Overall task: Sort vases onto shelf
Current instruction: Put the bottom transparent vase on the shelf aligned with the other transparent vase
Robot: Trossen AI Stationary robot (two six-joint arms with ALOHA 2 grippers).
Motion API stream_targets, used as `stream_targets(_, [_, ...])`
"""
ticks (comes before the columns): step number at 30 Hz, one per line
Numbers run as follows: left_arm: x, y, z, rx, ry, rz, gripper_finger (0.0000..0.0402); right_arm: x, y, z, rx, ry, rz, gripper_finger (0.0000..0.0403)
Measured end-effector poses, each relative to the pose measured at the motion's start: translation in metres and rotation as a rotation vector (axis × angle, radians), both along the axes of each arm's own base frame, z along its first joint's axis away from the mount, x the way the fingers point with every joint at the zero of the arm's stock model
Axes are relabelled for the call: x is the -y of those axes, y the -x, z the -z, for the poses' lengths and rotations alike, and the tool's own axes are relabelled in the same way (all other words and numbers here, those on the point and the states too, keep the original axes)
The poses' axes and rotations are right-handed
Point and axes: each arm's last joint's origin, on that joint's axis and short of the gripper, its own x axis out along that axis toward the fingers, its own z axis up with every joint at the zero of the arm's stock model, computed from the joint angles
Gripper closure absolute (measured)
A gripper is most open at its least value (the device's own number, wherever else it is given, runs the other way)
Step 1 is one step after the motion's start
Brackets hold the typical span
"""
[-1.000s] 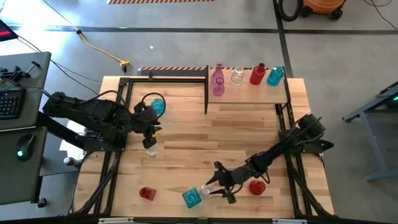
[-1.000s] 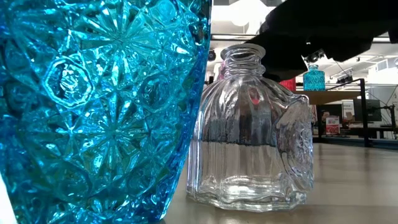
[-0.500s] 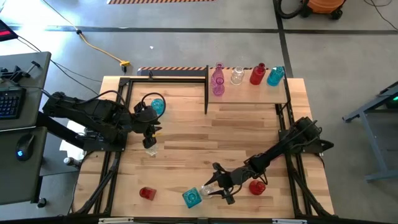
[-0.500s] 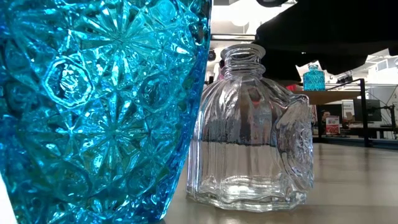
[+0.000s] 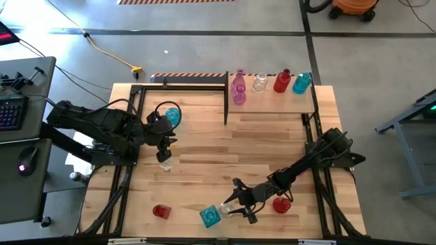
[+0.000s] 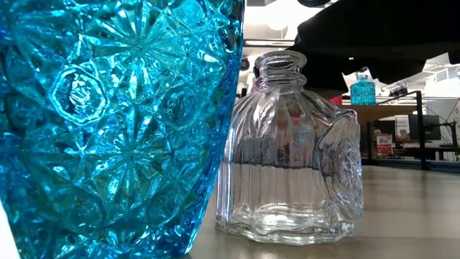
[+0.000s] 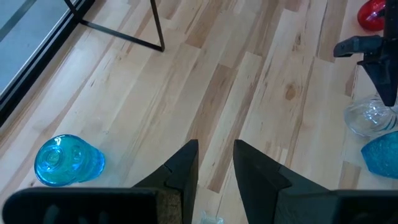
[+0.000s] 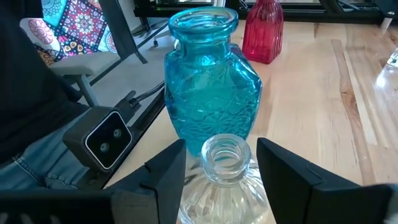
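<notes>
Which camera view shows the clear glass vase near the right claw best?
The low view: the clear glass vase stands close, whole and upright. The right wrist view shows its neck between the right claw's fingers. The high view shows it small; the left wrist view shows it far off.

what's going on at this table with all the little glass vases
The right end effector sits open around a squat clear ribbed glass vase near the table's front edge, beside a teal cut-glass vase. The left end effector hovers over another small clear vase. Four vases already stand on the raised light-wood shelf.
</notes>
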Motion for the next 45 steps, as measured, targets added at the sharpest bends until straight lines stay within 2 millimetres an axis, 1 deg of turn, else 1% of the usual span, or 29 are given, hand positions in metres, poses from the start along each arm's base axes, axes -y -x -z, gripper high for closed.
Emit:
stream_targets(6, [0.000, 0.000, 0.000, 0.000, 0.000, 0.000, 0.0312, 0.000, 0.000, 0.001, -0.008, -0.002, -0.004, 0.0224])
stream_targets(11, [0.000, 0.000, 0.000, 0.000, 0.000, 0.000, 0.0312, -0.003, -0.003, 0.010, -0.011, -0.003, -0.016, 0.0224])
stream_targets(18, [0.000, 0.000, 0.000, -0.001, 0.000, -0.001, 0.0312, -0.009, -0.012, 0.004, -0.041, 0.046, -0.034, 0.0224])
stream_targets(25, [0.000, 0.000, 0.000, 0.000, -0.001, -0.001, 0.0312, -0.010, -0.014, 0.003, -0.049, 0.051, -0.035, 0.0227])
stream_targets(28, [0.000, 0.000, 0.000, 0.000, -0.001, -0.001, 0.0312, -0.010, -0.014, 0.003, -0.049, 0.052, -0.033, 0.0242])
stream_targets(37, [0.000, 0.000, 0.000, 0.000, -0.001, -0.002, 0.0312, -0.010, -0.014, 0.003, -0.051, 0.049, -0.031, 0.0317])
stream_targets(40, [0.000, 0.000, 0.000, 0.000, -0.002, -0.002, 0.0312, -0.010, -0.014, 0.003, -0.053, 0.050, -0.030, 0.0327])
stream_targets(45, [0.000, -0.001, 0.001, -0.003, -0.003, -0.002, 0.0312, -0.010, -0.014, 0.003, -0.055, 0.051, -0.030, 0.0329])
